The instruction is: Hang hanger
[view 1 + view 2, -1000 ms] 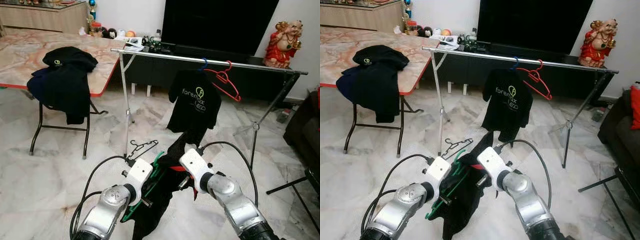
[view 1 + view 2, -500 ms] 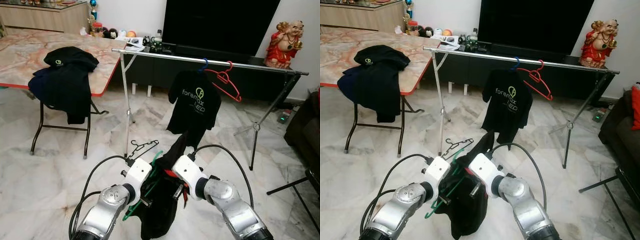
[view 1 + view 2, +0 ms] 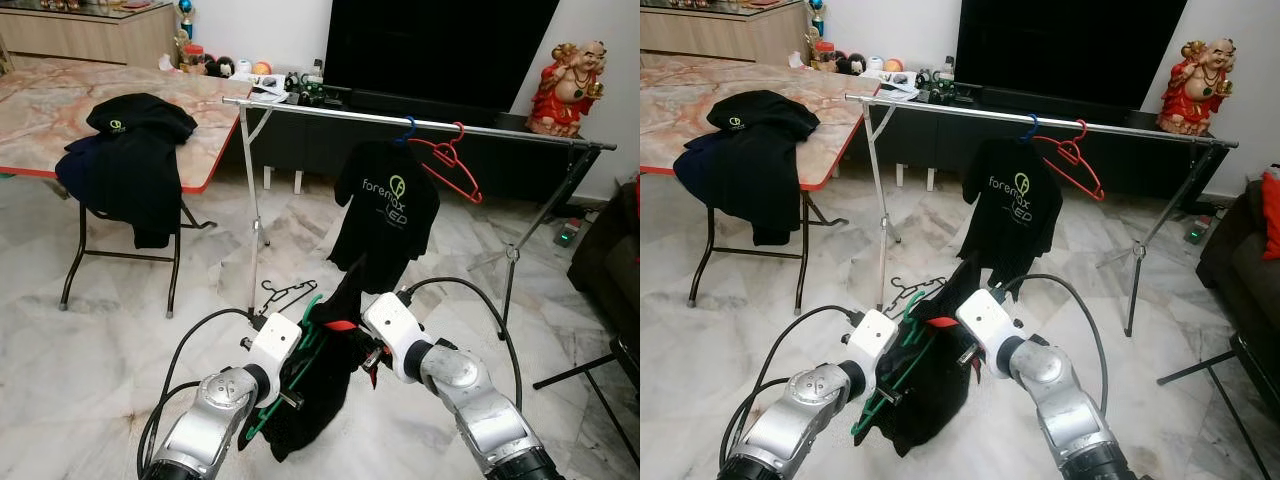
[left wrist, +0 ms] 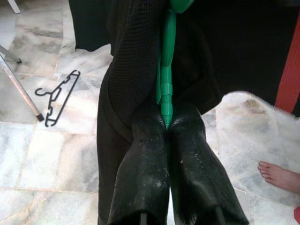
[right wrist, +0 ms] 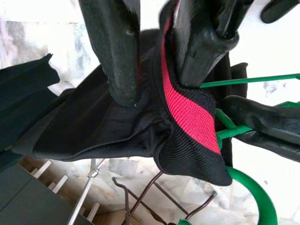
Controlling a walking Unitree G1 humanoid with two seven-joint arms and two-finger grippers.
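Near the camera, low over the marble floor (image 3: pixel 90 340), the left arm holds one bundle. The left gripper (image 4: pixel 166 123) has its two black fingers pressed together on the stem of the green plastic hanger (image 4: pixel 165 89). The right gripper (image 5: pixel 154 79) is at the red-trimmed collar of the black shirt (image 5: pixel 101 124), fingers open around the fabric. In the head views the shirt drapes bunched over the hanger between the two wrists, its hem hanging just above the floor.

Further off stands the silver metal clothes rail (image 3: pixel 420 124), carrying a black printed T-shirt (image 3: pixel 385 212) on a blue hanger and an empty red plastic hanger (image 3: pixel 450 165). A thin black wire hanger (image 3: pixel 285 295) lies on the floor near the rail's left leg. More dark clothing is heaped on the marble-topped folding table (image 3: pixel 40 110) at far left. A bare foot (image 4: pixel 281 176) of a person shows in the left wrist view.

Assessment: the garment does not appear squarely seated. The collar should be settled over the hanger's neck and both shoulders spread before lifting. The left grip should stay firm, with the hook kept free and upright. The open stretch of rail left of the printed T-shirt looks the better target.
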